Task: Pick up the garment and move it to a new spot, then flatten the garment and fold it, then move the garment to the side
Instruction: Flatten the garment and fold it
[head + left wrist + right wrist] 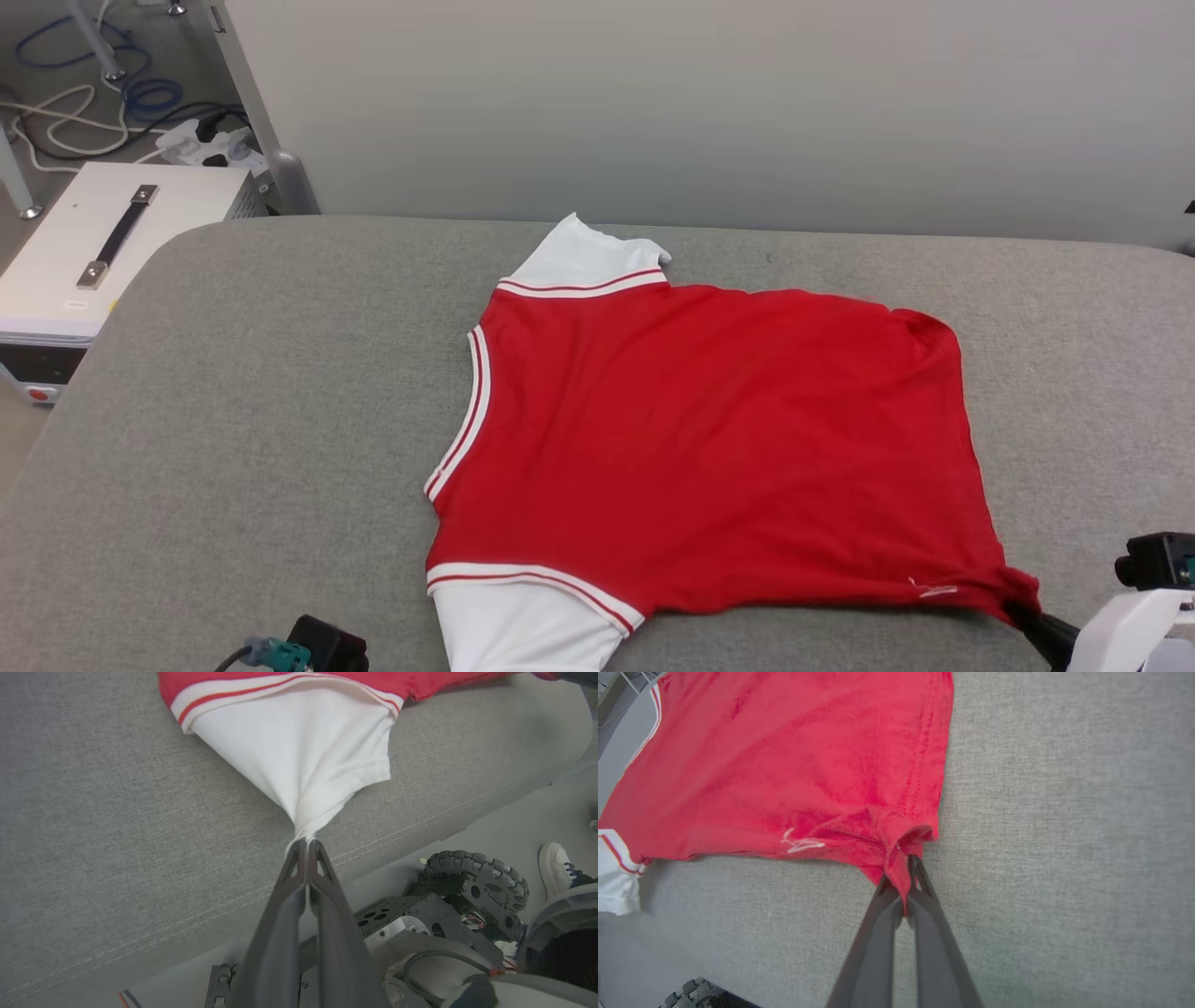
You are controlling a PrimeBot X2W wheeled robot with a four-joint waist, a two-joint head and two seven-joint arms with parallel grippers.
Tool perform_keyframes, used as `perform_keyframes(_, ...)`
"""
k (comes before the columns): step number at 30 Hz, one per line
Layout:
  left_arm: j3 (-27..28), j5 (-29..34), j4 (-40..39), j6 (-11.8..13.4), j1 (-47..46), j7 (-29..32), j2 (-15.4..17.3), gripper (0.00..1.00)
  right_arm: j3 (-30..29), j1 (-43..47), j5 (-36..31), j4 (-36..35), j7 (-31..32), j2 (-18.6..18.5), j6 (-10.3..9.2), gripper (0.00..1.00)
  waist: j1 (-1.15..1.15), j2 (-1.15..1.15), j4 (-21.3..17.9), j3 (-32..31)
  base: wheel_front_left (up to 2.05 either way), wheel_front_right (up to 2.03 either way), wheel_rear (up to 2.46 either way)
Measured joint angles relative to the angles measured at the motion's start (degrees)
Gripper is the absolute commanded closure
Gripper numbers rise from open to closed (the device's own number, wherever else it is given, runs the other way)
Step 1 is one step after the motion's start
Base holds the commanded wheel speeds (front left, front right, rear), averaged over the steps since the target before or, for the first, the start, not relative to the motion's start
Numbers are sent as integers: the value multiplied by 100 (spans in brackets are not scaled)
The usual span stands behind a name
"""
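- As the two arms stand at the near edge, the garment (709,439) lies spread on the grey padded counter (233,420), plain red side up, right of the middle.
- Its long axis runs across the counter: neckline towards the robot's left, hem towards its right.
- The left end effector (306,847) is pinched shut on the tip of the near white sleeve (299,756), which is drawn into a taut cone.
- The right end effector (906,877) is clamped on the near hem corner (906,858), with cloth bunched between its fingers.
- From both, the shirt lies straight ahead and away, so I judge the coming move turns on the two arms travelling together, each nearest its own end.
- The head view alone takes in nearly the whole outline, including the far sleeve (583,261), which is partly rumpled.
- The left wrist view adds the counter's stitched front edge, the robot's wheel (481,877) and a person's shoe (556,868) on the floor.
- The right wrist view shows a small white mark (801,843) near the hem.
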Motion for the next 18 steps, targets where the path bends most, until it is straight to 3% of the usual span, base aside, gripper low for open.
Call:
perform_keyframes(5,10,-164,-353,68,181,85,157,100,-115,467,30,-510,43,-187,-1,100,0,0,5,-54,0,0,0)
perform_keyframes(11,334,-133,-575,179,131,-281,177,100,-458,610,30,-1035,-104,-227,-1,100,0,0,-30,66,0,0,0)
perform_keyframes(18,671,37,-624,221,-548,-423,157,100,-809,532,-103,-1354,-5,-247,-2,100,0,0,-65,350,0,0,0)
